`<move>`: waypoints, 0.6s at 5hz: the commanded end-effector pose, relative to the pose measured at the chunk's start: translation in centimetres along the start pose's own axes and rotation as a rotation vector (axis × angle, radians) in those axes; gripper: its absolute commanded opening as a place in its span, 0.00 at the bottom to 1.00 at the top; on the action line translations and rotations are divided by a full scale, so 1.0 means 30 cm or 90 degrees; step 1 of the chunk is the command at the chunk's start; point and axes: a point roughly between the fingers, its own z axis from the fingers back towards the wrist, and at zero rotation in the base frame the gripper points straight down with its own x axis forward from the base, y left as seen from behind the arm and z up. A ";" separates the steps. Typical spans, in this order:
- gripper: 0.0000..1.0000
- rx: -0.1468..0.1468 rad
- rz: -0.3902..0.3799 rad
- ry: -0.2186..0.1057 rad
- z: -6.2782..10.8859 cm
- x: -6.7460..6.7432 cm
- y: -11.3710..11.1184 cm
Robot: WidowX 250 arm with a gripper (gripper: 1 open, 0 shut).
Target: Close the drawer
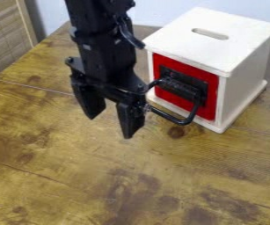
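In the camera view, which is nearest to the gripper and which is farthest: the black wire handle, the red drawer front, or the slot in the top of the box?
From the gripper:
1. Black wire handle, just beside its right finger.
2. Red drawer front, behind the handle.
3. Slot on the box top, farthest, up and back.
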 end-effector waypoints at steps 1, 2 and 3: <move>1.00 0.002 -0.019 -0.054 0.085 0.027 -0.038; 1.00 0.000 -0.023 -0.055 0.084 0.023 -0.052; 1.00 0.000 -0.015 -0.054 0.082 0.025 -0.036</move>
